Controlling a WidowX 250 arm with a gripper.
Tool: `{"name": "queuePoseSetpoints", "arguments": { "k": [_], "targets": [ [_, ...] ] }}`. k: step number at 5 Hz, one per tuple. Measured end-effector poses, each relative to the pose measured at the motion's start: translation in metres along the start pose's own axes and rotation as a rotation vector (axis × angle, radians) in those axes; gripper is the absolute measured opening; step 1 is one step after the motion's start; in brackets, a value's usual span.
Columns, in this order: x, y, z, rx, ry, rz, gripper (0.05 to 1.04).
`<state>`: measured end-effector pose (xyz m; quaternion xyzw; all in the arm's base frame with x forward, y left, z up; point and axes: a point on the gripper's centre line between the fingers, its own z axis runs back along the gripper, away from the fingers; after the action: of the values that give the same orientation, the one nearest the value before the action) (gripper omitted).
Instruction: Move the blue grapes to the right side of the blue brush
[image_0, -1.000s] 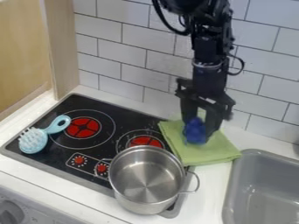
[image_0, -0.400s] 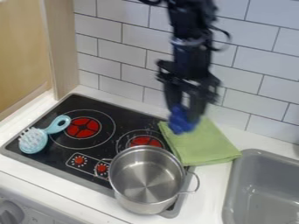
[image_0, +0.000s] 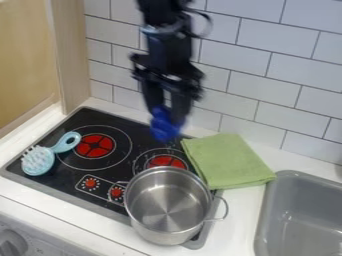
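Blue grapes (image_0: 164, 125) hang above the stove's (image_0: 137, 125) back edge, pinched between the nearly closed fingers of the end effector (image_0: 167, 112).

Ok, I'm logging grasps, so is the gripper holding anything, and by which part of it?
Yes, the blue grapes: the gripper holds them by their upper part, and the lower part hangs below the fingertips.

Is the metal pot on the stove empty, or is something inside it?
The pot is empty: it has no lid, and its bare, shiny metal bottom is visible from above.
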<state>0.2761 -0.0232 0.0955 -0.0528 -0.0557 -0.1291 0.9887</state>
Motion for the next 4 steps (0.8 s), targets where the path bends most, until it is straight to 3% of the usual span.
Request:
{"name": "queuePoseSetpoints", "arguments": {
  "k": [2,4],
  "targets": [
    [-0.031,0.027,0.014,0.024,-0.022,0.108,0.518],
    [-0.060,0.032,0.004,0.061,0.006,0.145,0.518]
  ]
}}
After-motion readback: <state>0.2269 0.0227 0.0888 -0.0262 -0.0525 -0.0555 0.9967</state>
